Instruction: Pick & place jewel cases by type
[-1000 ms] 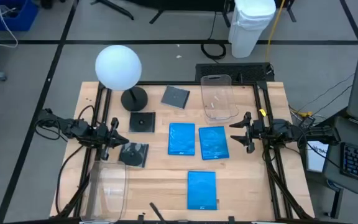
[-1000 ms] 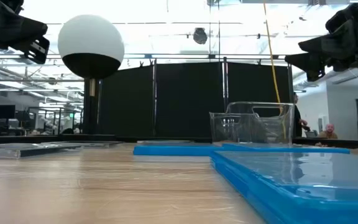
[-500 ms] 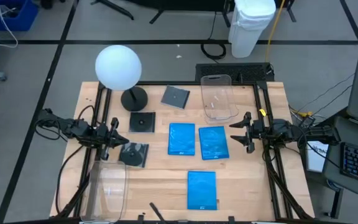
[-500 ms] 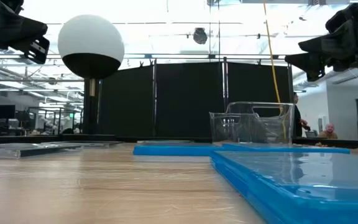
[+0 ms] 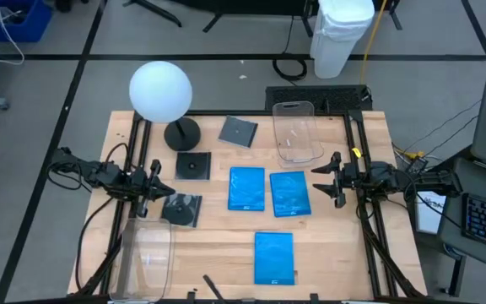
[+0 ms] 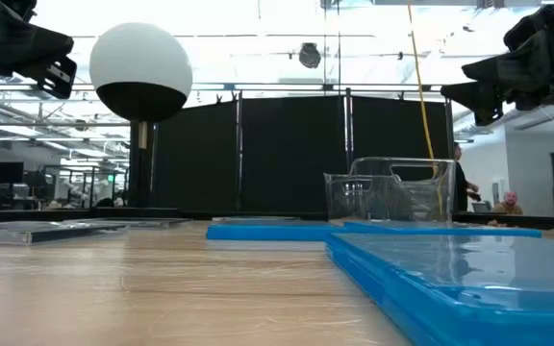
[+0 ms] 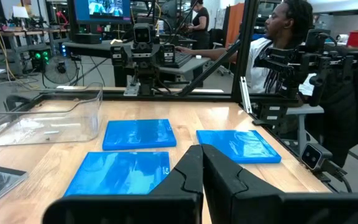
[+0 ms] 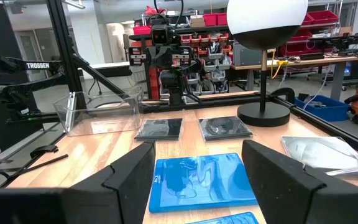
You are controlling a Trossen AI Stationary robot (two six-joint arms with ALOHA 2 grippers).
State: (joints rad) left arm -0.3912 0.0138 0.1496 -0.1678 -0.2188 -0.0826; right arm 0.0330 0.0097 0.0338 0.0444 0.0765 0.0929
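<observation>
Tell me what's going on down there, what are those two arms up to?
Left gripper shut, empty, at table's left edge. Right gripper open, empty, at right edge. Three blue cases and three dark cases flat on the table, untouched. Nothing blocking.

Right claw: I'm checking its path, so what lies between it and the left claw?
In the high view, two blue jewel cases and a dark jewel case lie between the open right claw and the shut left claw.
</observation>
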